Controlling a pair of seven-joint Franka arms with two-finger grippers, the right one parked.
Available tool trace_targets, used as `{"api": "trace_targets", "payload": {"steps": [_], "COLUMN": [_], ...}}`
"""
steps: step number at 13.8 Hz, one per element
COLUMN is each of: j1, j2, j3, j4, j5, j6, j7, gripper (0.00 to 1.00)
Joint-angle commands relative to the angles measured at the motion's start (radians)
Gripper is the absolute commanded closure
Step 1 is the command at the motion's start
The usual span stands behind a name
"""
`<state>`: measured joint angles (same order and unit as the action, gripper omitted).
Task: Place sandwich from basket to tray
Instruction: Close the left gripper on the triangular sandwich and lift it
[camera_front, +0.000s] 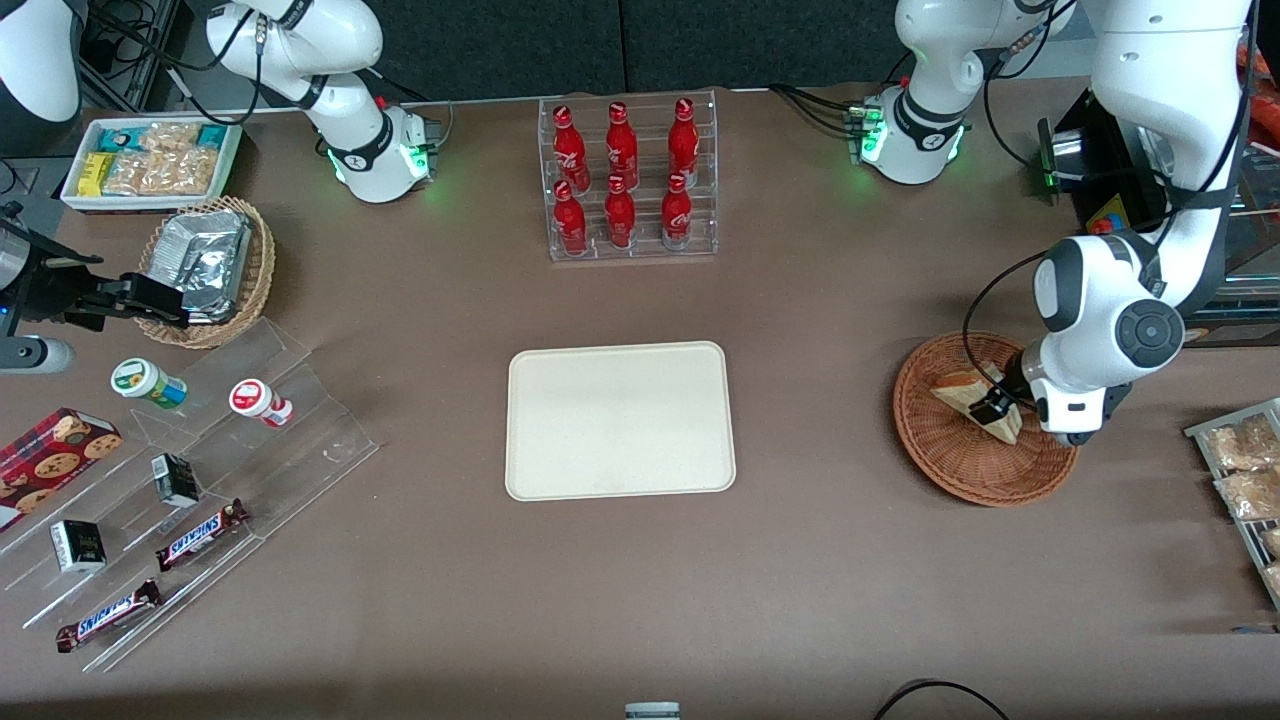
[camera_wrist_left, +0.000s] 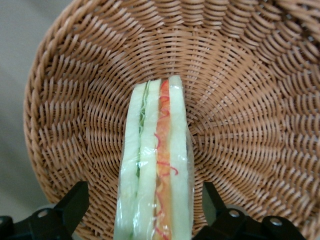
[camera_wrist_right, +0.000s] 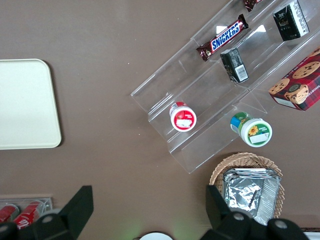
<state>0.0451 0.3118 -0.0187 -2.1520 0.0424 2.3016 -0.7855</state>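
In the wicker basket (camera_wrist_left: 250, 100), the hand (camera_wrist_left: 145, 205) straddles the sandwich (camera_wrist_left: 157, 165), fingers seemingly open; closing off-centre could squash it.

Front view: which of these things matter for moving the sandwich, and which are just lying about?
In the job:
- sandwich, in the basket
- gripper, down in the basket, jaws open either side of the sandwich
- tray, bare

Lying about:
- red bottles in a clear rack
- Snickers bars
- cookie box
- foil packets in the tan basket
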Motion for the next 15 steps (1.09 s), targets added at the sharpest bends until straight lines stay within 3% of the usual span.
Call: {"api": "trace_targets", "payload": {"steps": [1, 3, 4, 5, 6, 7, 8, 10, 13, 15], "j1": [0.001, 0.001, 0.001, -0.001, -0.001, -0.002, -0.002, -0.004, -0.014, -0.014], "j2": [0.020, 0.030, 0.029, 0.027, 0.026, 0.021, 0.012, -0.019, -0.056, -0.072], "j3": [-0.001, -0.003, -0.003, -0.003, -0.003, -0.003, -0.003, -0.004, -0.013, -0.070], "j4": [-0.015, -0.022, -0.022, -0.020, -0.017, -0.012, -0.003, 0.046, 0.209, 0.335], "j5": [-0.004, -0.004, -0.002, -0.002, -0.004, -0.004, -0.004, -0.002, -0.002, -0.009], "j6": [0.048, 0.056, 0.056, 0.056, 0.053, 0.052, 0.041, -0.040, -0.290, -0.448], "j7": [-0.014, -0.014, -0.014, -0.012, -0.014, -0.018, -0.032, -0.038, -0.027, -0.040], "gripper": [0.00, 0.00, 0.06, 0.30, 0.66, 0.84, 0.91, 0.96, 0.96, 0.96]}}
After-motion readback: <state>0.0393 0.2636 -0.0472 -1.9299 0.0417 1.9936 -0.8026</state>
